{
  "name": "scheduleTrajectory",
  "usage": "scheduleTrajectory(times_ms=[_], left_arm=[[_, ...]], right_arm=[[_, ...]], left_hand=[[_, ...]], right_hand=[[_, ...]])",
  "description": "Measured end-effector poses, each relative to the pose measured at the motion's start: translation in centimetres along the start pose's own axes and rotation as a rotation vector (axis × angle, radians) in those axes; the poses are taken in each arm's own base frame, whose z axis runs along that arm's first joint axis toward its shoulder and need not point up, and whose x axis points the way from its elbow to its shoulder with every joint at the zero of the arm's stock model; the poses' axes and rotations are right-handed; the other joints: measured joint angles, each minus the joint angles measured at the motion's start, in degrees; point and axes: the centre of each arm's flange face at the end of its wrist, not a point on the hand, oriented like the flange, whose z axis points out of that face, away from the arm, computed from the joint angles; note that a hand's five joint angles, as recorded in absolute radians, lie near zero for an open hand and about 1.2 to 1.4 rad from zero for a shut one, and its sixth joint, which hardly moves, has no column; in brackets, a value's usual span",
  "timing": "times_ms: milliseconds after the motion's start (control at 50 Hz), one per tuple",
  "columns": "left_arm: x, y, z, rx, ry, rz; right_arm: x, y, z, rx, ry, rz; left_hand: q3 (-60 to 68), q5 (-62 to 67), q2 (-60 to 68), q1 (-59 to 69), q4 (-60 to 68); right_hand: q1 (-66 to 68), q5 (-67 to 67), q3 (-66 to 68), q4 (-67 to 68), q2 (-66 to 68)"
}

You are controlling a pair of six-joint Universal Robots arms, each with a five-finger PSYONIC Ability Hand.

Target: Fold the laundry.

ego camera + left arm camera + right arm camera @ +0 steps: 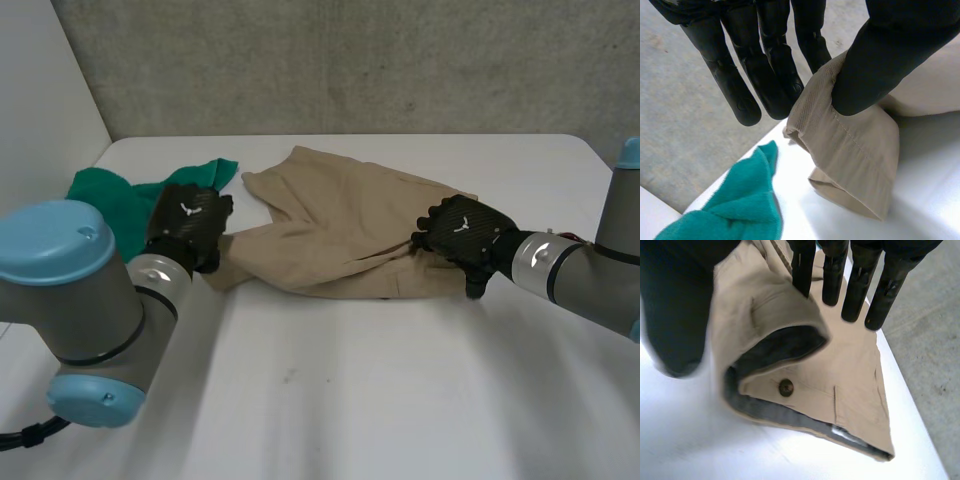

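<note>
Layout: on the flat white table [400, 400], crumpled tan cotton shorts [340, 225] span between both hands. The left hand [190, 225] is at a leg hem, cloth between thumb and fingers. The right hand [465, 232] is likewise at the waistband. A bunched green terry towel [105, 195] lies just beyond the left hand's fingertips, beside that hem.

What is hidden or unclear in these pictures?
Head view: the left robot hand covers the leg end of the beige cotton trousers.
Left wrist view: the green fleece cloth is cut off by the picture edge.
Right wrist view: the thumb of the right robot hand is blurred.
</note>
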Motion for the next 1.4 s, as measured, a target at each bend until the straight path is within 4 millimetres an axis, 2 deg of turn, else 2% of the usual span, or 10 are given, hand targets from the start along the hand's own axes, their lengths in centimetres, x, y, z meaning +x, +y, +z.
scheduleTrajectory(times_ms=[100, 160, 300, 420, 560, 940, 1280, 1360, 1380, 1400], left_arm=[[-0.7, -0.8, 0.0, 0.024, -0.020, -0.005], [-1.2, -1.5, -0.1, 0.045, -0.032, -0.009], [-1.3, -1.7, -0.1, 0.049, -0.036, -0.010], [-1.2, -1.5, -0.1, 0.044, -0.034, -0.010], [-1.1, -1.3, -0.2, 0.038, -0.030, -0.010], [-1.1, -1.4, -0.2, 0.041, -0.031, -0.011], [-1.1, -1.4, -0.1, 0.041, -0.032, -0.011], [-1.1, -1.4, -0.1, 0.040, -0.032, -0.011], [-1.1, -1.4, -0.2, 0.039, -0.032, -0.011], [-1.1, -1.4, -0.2, 0.039, -0.032, -0.011]], right_arm=[[0.4, -0.9, -1.1, -0.005, 0.036, 0.155], [0.9, -1.8, -3.0, -0.032, 0.112, 0.405], [1.0, -2.9, -6.3, -0.081, 0.230, 0.720], [-0.3, -3.0, -8.6, -0.129, 0.280, 0.886], [-2.3, -2.0, -9.1, -0.144, 0.327, 0.974], [-10.3, 0.1, -5.2, -0.106, 0.279, 0.844], [-10.3, 1.1, -0.9, -0.101, 0.376, 0.726], [-10.4, 1.3, -0.2, -0.097, 0.373, 0.720], [-10.3, 1.3, 0.1, -0.093, 0.373, 0.718], [-10.3, 1.3, 0.1, -0.093, 0.373, 0.718]], left_hand=[[0.00, 0.00, 0.00, 0.00, 0.00], [0.00, 0.00, 0.00, 0.00, 0.00], [0.00, 0.00, 0.00, 0.00, 0.00], [0.00, 0.00, 0.00, 0.00, 0.00], [0.00, 0.00, 0.00, 0.00, 0.00], [0.00, 0.00, 0.00, 0.00, 0.00], [0.00, 0.00, 0.00, 0.00, 0.00], [0.00, 0.00, 0.00, 0.00, 0.00], [0.00, 0.00, 0.00, 0.00, 0.00], [0.00, 0.00, 0.00, 0.00, 0.00]], right_hand=[[-4.82, -5.69, -5.43, -5.48, -4.46], [-7.23, -7.84, -8.46, -7.37, -7.67], [-8.14, -8.12, -9.01, -7.91, -8.42], [-8.14, -8.11, -9.01, -7.91, -8.42], [-8.14, -8.12, -9.00, -7.91, -8.42], [-7.93, -5.57, -5.95, -6.56, -5.98], [5.57, 7.02, 8.29, 8.32, 8.44], [13.39, 15.33, 17.11, 17.03, 17.80], [24.56, 28.74, 31.03, 31.04, 32.43], [24.56, 28.74, 31.03, 31.04, 32.43]])
